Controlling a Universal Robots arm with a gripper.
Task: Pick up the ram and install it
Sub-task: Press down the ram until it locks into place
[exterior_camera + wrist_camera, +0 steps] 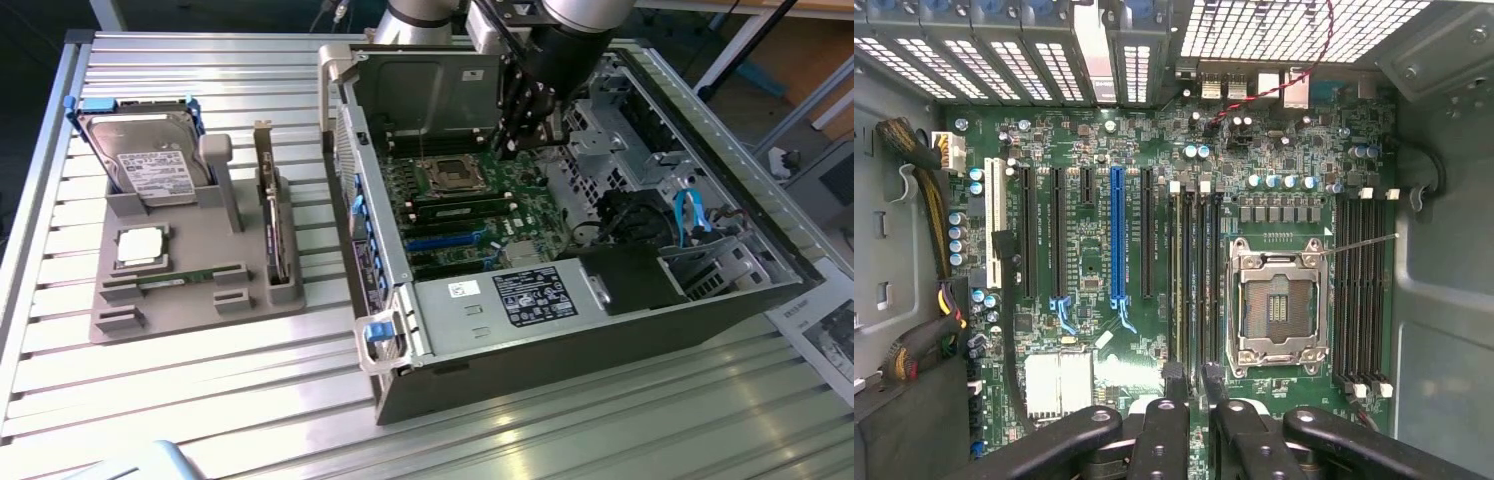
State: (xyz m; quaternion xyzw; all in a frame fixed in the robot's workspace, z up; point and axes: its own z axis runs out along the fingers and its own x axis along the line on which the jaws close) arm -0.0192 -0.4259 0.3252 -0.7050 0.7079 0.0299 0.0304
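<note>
The claw (pixel 515 140) hangs inside the open computer case (pixel 561 330), its fingers (pixel 1174 385) standing apart with nothing clamped, just above the memory slots (pixel 1194 280) beside the CPU socket (pixel 1277 305), while the ram (pixel 180 279) lies well apart from the claw, on edge in the grey tray (pixel 200 310) outside the case.

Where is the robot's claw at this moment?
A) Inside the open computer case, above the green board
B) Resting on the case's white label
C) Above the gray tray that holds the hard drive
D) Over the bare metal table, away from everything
A: in the exterior view the gripper reaches down into the open computer case, just above the motherboard, well away from the gray tray.
</note>
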